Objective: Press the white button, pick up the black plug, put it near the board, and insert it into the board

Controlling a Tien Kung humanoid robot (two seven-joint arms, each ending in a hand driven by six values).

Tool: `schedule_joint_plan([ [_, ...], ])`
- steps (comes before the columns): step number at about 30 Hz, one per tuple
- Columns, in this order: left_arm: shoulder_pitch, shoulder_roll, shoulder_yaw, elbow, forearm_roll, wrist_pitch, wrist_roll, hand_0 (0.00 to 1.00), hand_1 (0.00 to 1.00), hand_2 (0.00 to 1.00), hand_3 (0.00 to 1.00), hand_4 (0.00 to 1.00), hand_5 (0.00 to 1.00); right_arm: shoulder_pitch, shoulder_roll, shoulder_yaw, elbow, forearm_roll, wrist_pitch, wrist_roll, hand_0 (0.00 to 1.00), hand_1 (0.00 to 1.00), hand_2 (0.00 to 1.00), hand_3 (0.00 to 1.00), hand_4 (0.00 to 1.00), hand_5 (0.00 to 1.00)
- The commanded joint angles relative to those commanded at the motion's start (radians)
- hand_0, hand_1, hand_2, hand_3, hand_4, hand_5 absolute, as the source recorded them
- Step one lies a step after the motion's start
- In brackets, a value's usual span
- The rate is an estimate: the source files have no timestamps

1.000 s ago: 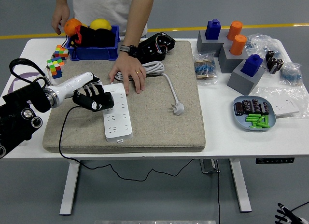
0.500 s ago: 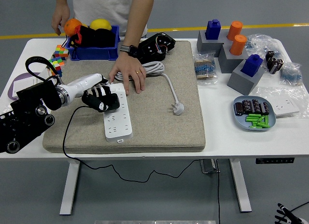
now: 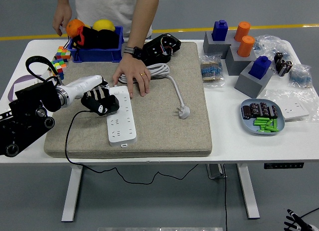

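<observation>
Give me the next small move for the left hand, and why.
Probably work the black plug into a socket at the far end of the power strip. The left hand hovers over that end with fingers curled, holding the black plug, and a person's hand steadies the strip. The strip's own white plug lies untouched on the mat.

White power strip [image 3: 122, 121], i.e. the board, lies flat on the grey mat [image 3: 164, 136], long axis running from mat's far-left area toward its near edge, near end just short of that edge. Far end partly hidden under hands, so button can't be made out. Strip's own plug lies on its side approx mid-mat, right of the strip & apart from it; looks white/grey, w/ white cable [image 3: 167, 76] curling back toward mat's far edge.
</observation>
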Motion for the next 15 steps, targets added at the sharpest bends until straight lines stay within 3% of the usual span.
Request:
schedule_joint_plan([
  [15,-0.016,0.009,0.038,-0.021,-0.003,-0.011,0.018,0.388,0.296,0.353,0.379,0.695,0.002,0.0,0.001,0.0,0.0,0.001,-0.001,0.001,0.79,0.684,0.674,0.645,0.745,0.557],
])
